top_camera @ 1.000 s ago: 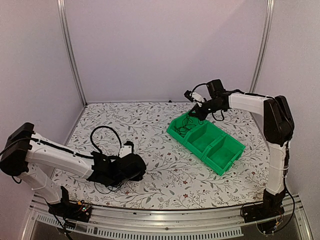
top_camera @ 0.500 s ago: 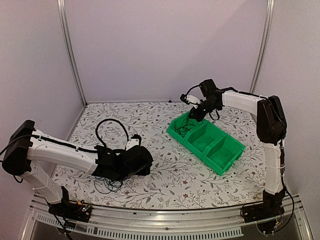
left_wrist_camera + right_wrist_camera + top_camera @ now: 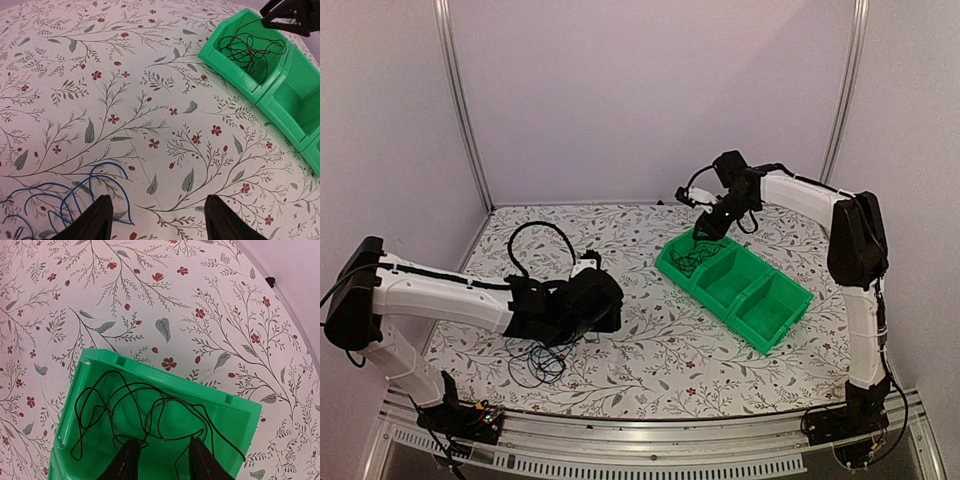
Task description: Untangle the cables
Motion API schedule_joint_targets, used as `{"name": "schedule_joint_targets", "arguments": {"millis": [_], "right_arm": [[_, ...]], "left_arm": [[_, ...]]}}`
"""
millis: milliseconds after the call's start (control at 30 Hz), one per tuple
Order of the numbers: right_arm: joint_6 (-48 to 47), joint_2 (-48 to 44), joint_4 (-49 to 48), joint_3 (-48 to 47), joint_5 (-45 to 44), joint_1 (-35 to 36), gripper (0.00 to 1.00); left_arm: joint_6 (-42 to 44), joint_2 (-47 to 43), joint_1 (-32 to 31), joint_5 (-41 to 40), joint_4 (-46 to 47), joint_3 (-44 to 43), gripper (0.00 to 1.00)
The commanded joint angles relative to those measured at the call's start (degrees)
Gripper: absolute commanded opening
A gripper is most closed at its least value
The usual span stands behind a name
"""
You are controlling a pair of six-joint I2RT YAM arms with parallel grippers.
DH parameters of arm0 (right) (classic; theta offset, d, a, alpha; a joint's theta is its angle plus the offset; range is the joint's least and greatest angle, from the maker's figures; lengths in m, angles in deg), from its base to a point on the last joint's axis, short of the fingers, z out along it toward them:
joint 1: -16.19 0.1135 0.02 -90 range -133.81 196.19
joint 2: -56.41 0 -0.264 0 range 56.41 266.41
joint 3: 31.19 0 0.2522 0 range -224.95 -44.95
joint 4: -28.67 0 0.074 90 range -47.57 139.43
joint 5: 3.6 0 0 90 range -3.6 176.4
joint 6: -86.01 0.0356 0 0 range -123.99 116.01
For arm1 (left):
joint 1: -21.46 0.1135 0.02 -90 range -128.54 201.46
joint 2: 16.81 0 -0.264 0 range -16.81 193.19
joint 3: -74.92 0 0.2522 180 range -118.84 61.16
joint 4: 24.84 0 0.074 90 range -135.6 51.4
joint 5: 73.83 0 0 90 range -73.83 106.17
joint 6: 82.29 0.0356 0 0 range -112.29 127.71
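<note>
— Where do we see the cable (image 3: 150, 405)?
— Just below our right gripper (image 3: 161, 461), in the green bin's (image 3: 240, 412) end compartment: thin, black, loosely looped. The jaws are parted and hold nothing.
— Our left gripper (image 3: 157, 220)?
— Spread wide, empty, with another tangle (image 3: 533, 362) beside it on the table (image 3: 150, 100).

I have the bin (image 3: 227, 70) on the right half of the table (image 3: 650, 365), running from far left to near right. One coil of cable (image 3: 248, 49) lies in its far-left compartment, directly under the right gripper (image 3: 163, 441). The other cables (image 3: 535, 362) lie loose on the near left of the table, beside the left gripper (image 3: 159, 210) and well apart from the bin.
</note>
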Motion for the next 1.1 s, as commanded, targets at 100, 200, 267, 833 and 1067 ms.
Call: {"name": "schedule_joint_targets", "arguments": {"millis": [100,200,267,833,1067], "right_arm": [[-3.2,-9.2,6.0,-3.2,-3.9,0.4,0.44],[-5.5,-8.3,3.7,-1.8,-7.9,-0.8,0.42],[-6.3,-7.0,2.6,-1.9,-8.1,-2.2,0.39],[-13.1,2.8,-1.3,-3.9,-10.5,-3.8,0.41],[-12.9,6.0,-1.6,-5.9,-10.1,-3.7,0.40]], "left_arm": [[1.4,-1.0,2.2,1.6,3.9,0.9,0.64],[2.1,-0.5,2.6,2.4,4.7,0.8,0.65],[2.6,-0.4,2.6,2.6,4.6,0.8,0.64],[0.5,-1.6,2.6,2.8,5.8,4.0,0.64],[0.2,-1.1,2.7,2.9,6.1,4.1,0.64]]}}
